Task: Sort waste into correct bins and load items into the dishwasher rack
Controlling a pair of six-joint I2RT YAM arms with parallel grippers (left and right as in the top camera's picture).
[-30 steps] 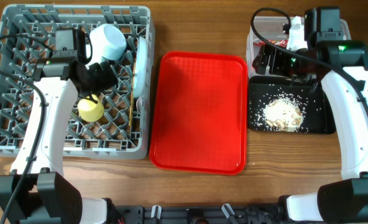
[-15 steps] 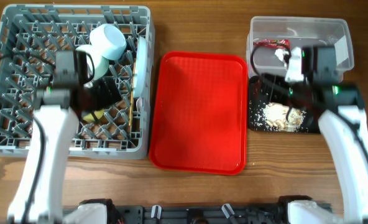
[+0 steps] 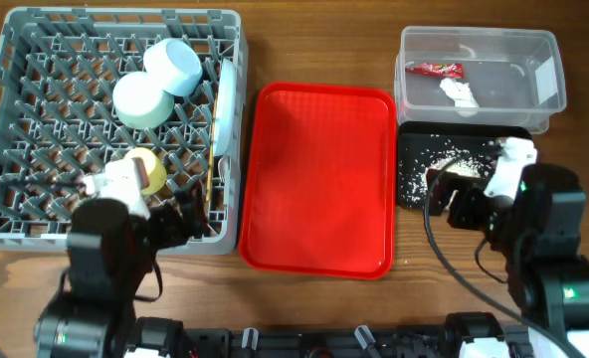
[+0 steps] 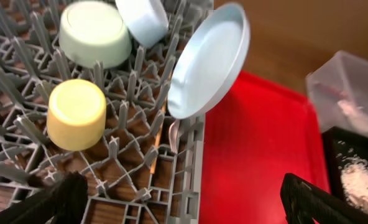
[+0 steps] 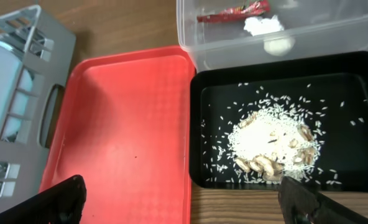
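The grey-blue dishwasher rack (image 3: pixel 36 214) holds a pale blue bowl (image 3: pixel 180 65), a light green bowl (image 3: pixel 140 99), a yellow cup (image 3: pixel 147 169), an upright plate (image 3: pixel 227 94) and chopsticks (image 3: pixel 211 179). The clear tub (image 3: pixel 533 70) holds the red wrapper (image 3: pixel 436 69) and white tissue (image 3: pixel 459 91). Rice crumbs (image 5: pixel 271 134) lie in the black tray (image 5: pixel 215 99). My left gripper (image 4: pixel 184 208) is open and empty over the rack's near right corner. My right gripper (image 5: pixel 184 208) is open and empty over the black tray's near edge. A white fork tip (image 4: pixel 173 130) shows below the plate (image 4: pixel 209 59).
The bare red serving tray (image 3: pixel 319 179) lies between the rack and the bins. Both arms are held raised above the table, the left (image 3: pixel 105 249) and the right (image 3: pixel 533 219). Wooden tabletop surrounds everything.
Both arms have drawn back somewhat toward the front edge. The green bowl and the bin contents now show uncovered.
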